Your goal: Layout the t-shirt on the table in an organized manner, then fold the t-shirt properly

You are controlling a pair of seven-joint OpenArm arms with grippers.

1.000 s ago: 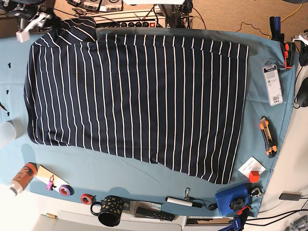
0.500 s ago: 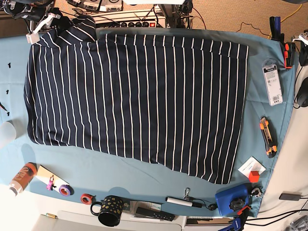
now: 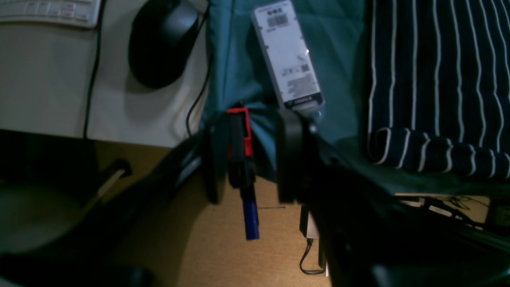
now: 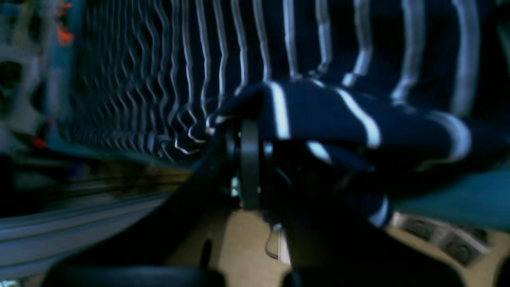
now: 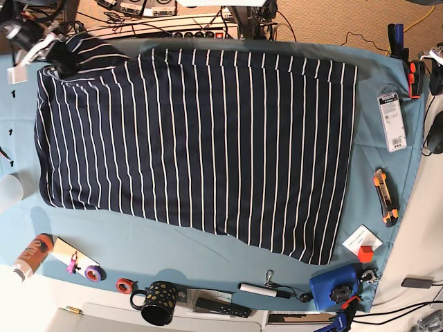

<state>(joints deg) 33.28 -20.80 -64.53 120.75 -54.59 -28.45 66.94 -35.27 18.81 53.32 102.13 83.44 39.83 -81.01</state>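
Clutter is ranged along the worktop (image 5: 208, 249) edges around the t-shirt (image 5: 201, 138): a black dotted mug (image 5: 158, 302), a red tape ring (image 5: 124, 284), a purple tape roll (image 5: 93, 273) on a card and an orange-capped bottle (image 5: 31, 254) are seen along the near edge, with a blue box (image 5: 333, 286) and a white card bearing a red block (image 5: 362, 243) towards the corner. An orange utility knife (image 5: 385, 197) and a carded package (image 5: 392, 122) are laid on the teal cloth beside the shirt's hem side, and a black mouse (image 3: 163, 40) is set on the bare white surface just past the cloth. The shirt is spread flat across the middle of the worktop, with one sleeve bunched and lifted at the far corner. The right claw (image 4: 255, 159) is clamped together on that bunched sleeve fabric, which is draped over its tip. The left claw (image 3: 251, 159) is held partly apart off the worktop's edge, with nothing gripped; a red and blue tool (image 3: 243, 167) is seen through the gap. What the mug holds cannot be told.
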